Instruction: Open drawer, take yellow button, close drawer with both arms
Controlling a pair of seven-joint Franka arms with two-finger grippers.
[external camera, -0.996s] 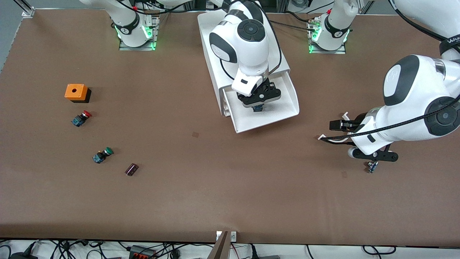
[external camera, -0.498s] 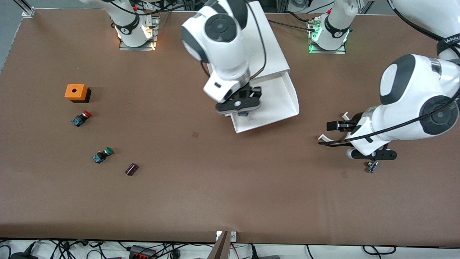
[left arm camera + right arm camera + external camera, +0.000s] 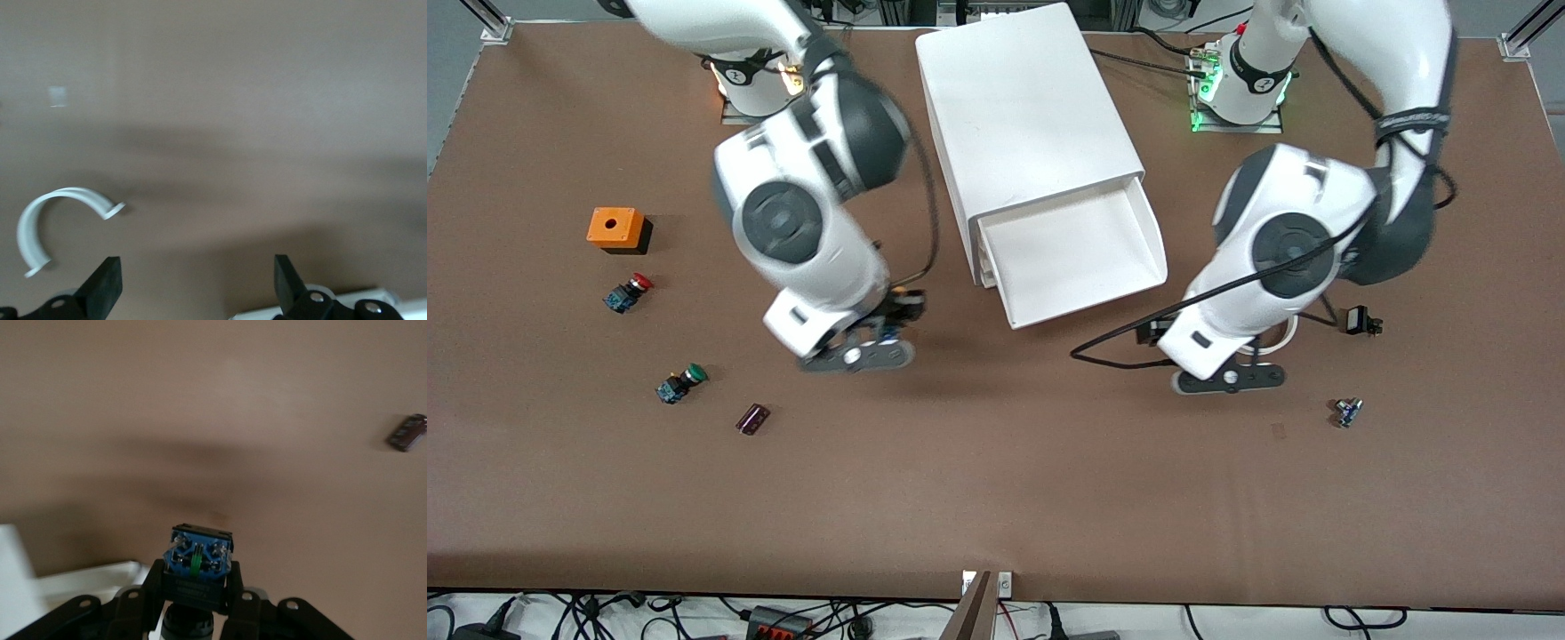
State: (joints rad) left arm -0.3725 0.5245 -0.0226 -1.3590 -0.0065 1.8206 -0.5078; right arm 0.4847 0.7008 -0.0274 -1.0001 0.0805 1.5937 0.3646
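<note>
Top drawer (image 3: 1080, 258) sticks out of the cabinet (image 3: 1023, 107), nothing over its open tray. Right arm (image 3: 809, 240) hangs over the table beside it, left arm (image 3: 1280, 258) at its opposite flank. Bare tabletop (image 3: 996, 462) nearer the camera; small bits sit toward each end.

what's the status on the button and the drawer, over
Right gripper shut on the button, over bare table toward the right arm's end. Left gripper open, empty, over the table. Drawer open, nothing seen inside. Nothing in the way.
</note>
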